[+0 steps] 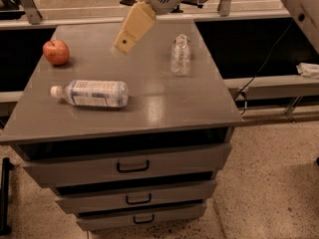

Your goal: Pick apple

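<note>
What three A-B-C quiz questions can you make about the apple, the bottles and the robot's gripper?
1. Where is the apple?
A. back-left on the cabinet top
B. in a drawer
C. on the floor

2. How many clear plastic bottles are on top?
A. one
B. two
C. four

3. How is the labelled bottle?
A. upright
B. lying on its side
C. hanging in the air

Answers:
1 A: it sits near the far left corner, apart from the gripper, which hovers above the top between it and the small upright bottle.
2 B: one lies, one stands.
3 B: its cap points left.
</note>
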Controlling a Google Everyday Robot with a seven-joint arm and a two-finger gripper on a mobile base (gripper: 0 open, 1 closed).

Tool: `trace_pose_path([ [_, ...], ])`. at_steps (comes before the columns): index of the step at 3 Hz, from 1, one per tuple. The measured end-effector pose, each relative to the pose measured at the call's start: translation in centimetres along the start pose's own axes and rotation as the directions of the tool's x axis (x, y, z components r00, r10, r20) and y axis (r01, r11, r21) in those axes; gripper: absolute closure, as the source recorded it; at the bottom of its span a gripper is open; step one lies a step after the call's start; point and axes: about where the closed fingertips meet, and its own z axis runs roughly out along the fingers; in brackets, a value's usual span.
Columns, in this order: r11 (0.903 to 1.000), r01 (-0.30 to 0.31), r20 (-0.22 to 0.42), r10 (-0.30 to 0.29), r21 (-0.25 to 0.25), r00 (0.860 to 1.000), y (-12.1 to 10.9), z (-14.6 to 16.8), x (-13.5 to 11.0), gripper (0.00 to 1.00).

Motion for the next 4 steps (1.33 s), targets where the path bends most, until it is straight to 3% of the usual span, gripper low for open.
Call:
trace_pose_path([
  [1,0.9996,-0.023,0.041,0.023,0.015,0.999,-0.9,1.3,-0.7,0.00],
  [2,0.9976,-0.066,0.125,0.064,0.018,0.990,-3.4,6.1,-3.3,0.00],
  [4,0.9886,-0.144,0.245,0.150,-0.043,0.958,-8.7,18.0,-9.1,0.00],
])
